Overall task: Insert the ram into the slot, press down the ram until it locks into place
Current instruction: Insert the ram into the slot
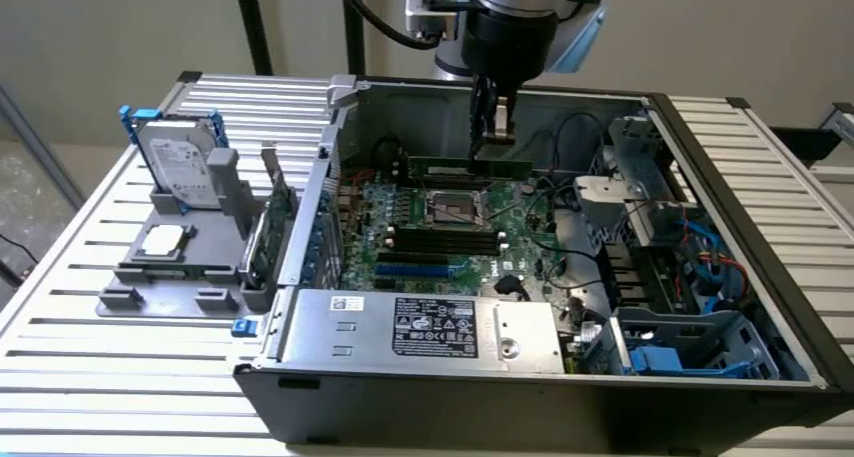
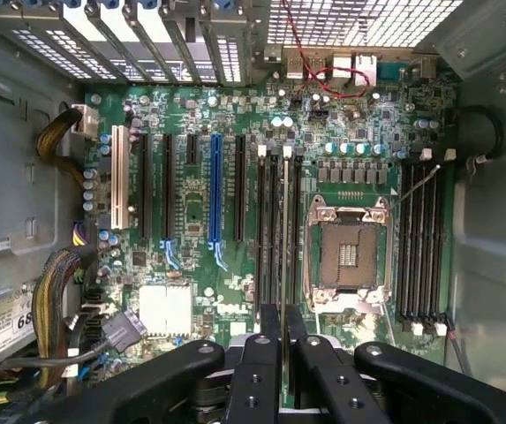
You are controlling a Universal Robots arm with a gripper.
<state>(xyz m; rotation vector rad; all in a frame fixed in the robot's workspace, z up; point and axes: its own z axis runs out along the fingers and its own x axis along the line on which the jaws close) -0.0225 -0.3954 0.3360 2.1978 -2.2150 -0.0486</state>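
Exterior view: my gripper [image 1: 491, 155] is hanging down from above into an open dark grey metal computer case [image 1: 534, 402], which is lying on its side on a pale slatted table [image 1: 80, 377]. My two slim dark fingers are pinching the ram [image 1: 447, 166], a long, thin, flat green circuit-board stick, by its upper edge. The hand is standing almost closed, with just the board's thickness between the fingers. The ram is hanging level and on edge, raised above the large green motherboard [image 1: 387, 257]. From this camera it is showing over the far part of the board, beyond the square silver processor socket [image 1: 461, 209]. Four long narrow black memory slots [image 1: 441, 242] are lying parallel on the near side of that socket, with a shorter bright blue socket [image 1: 414, 270] just beside them. The ram is not sitting in any of them.

Wrist view: I am looking straight down past my black fingers [image 2: 266, 371]. The ram [image 2: 285, 230] is showing edge-on, as a thin pale line running out from between them. It is lining up lengthwise with the black slots [image 2: 274, 221] lying between the bright blue socket [image 2: 215, 194] and the processor socket [image 2: 348, 252]. I cannot tell which slot of that group it is hanging over.
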